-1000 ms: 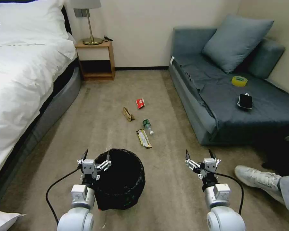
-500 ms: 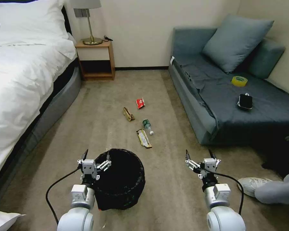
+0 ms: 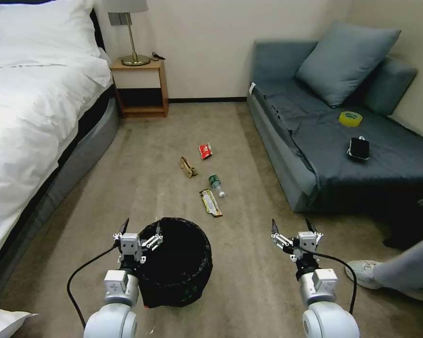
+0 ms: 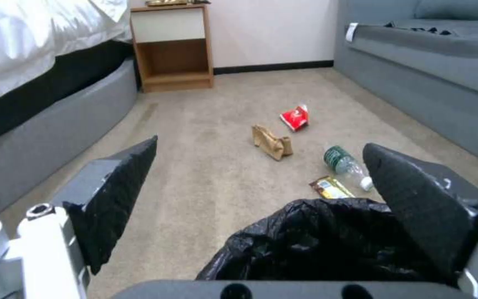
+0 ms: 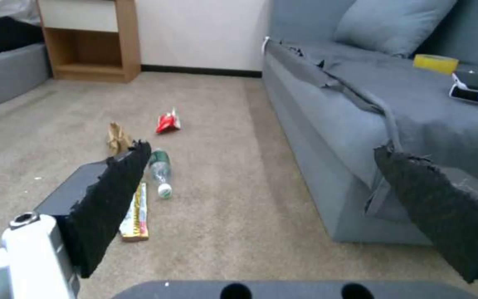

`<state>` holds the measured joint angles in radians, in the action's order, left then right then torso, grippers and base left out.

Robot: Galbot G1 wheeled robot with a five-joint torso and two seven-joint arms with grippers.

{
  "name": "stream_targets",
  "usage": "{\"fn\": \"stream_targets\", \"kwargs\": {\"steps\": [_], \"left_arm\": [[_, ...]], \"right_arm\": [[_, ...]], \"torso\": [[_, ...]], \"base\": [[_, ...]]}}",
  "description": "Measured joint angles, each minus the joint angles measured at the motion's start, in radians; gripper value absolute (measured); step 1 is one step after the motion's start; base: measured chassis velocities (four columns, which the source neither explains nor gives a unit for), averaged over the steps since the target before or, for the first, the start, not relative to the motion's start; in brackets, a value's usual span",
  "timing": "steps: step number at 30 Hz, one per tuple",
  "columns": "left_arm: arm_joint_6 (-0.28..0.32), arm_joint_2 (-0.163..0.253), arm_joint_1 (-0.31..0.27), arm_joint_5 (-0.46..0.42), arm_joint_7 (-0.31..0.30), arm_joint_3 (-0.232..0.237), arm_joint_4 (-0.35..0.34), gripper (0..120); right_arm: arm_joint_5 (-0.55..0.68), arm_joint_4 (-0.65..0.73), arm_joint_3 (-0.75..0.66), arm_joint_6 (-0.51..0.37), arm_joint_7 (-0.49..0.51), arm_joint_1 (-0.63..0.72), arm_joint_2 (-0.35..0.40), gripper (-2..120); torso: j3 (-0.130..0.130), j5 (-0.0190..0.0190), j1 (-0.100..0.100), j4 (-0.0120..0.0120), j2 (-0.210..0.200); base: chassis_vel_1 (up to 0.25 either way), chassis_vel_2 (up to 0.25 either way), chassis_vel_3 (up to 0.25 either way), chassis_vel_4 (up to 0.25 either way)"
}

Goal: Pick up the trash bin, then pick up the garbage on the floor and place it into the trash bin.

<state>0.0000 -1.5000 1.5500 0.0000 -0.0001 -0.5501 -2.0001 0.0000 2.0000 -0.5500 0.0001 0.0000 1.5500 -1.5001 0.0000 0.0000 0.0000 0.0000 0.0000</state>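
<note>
The trash bin [image 3: 183, 263], lined with a black bag, stands on the carpet close in front of me, and its bag rim [image 4: 328, 241] shows in the left wrist view. My left gripper [image 3: 141, 227] hovers open over the bin's left rim. My right gripper [image 3: 291, 227] hangs open above bare carpet to the bin's right. The garbage lies beyond the bin: a red snack packet [image 3: 205, 150], a tan paper wrapper [image 3: 188, 167], a small bottle [image 3: 215, 184] and a long yellow-brown wrapper [image 3: 210, 202]. The same pieces show past the fingers [image 5: 112, 195] in the right wrist view.
A white bed [image 3: 28, 117] runs along the left. A wooden nightstand [image 3: 140, 87] stands at the back wall. A grey sofa [image 3: 333, 136] on the right holds a yellow tape roll [image 3: 350, 118] and a black phone [image 3: 359, 148]. A person's shoe and leg [image 3: 399, 272] are at the right edge.
The person's foot at the right edge has shifted since before. Both arms, the bin and the litter have stayed put.
</note>
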Motion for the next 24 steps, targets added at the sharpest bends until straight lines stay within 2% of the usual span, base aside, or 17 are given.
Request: {"fn": "stream_targets", "kwargs": {"steps": [13, 16, 17, 20, 21, 23, 24], "left_arm": [[0.001, 0.000, 0.000, 0.000, 0.000, 0.000, 0.000, 100], [0.063, -0.024, 0.000, -0.005, -0.026, -0.030, -0.050, 100], [0.063, -0.024, 0.000, -0.005, -0.026, -0.030, -0.050, 100], [0.178, -0.066, 0.001, -0.016, -0.076, -0.088, -0.151, 100], [0.191, -0.063, 0.009, -0.019, -0.080, -0.095, -0.167, 100], [0.195, -0.060, 0.012, -0.021, -0.083, -0.098, -0.171, 100], [0.198, -0.047, 0.020, -0.028, -0.090, -0.108, -0.180, 100]], "right_arm": [[0.000, 0.000, 0.000, 0.000, 0.000, 0.000, 0.000, 100], [0.001, 0.005, 0.000, -0.006, 0.003, 0.000, 0.000, 100], [0.001, 0.005, 0.000, -0.006, 0.003, 0.000, 0.000, 100], [0.028, 0.075, 0.007, -0.074, 0.055, -0.006, 0.007, 100], [0.044, 0.121, 0.011, -0.116, 0.087, -0.009, 0.012, 100], [0.050, 0.135, 0.013, -0.130, 0.098, -0.010, 0.013, 100], [0.074, 0.197, 0.019, -0.190, 0.144, -0.014, 0.019, 100]], "torso": [[0.000, 0.0000, 0.000, 0.0000, 0.000], [0.000, -0.0003, 0.000, -0.0002, 0.000], [0.000, -0.0003, 0.000, -0.0002, 0.000], [0.000, 0.0002, 0.000, 0.0001, 0.000], [0.000, -0.0002, 0.000, 0.0000, 0.000], [0.000, -0.0002, 0.000, 0.0001, 0.000], [0.000, -0.0001, 0.000, 0.0000, 0.000]], "base": [[0.000, 0.000, 0.000, 0.000], [0.000, 0.000, 0.000, 0.000], [0.000, 0.000, 0.000, 0.000], [0.000, 0.000, 0.000, 0.000], [0.000, 0.000, 0.000, 0.000], [0.000, 0.000, 0.000, 0.000], [0.000, 0.000, 0.000, 0.000]]}}
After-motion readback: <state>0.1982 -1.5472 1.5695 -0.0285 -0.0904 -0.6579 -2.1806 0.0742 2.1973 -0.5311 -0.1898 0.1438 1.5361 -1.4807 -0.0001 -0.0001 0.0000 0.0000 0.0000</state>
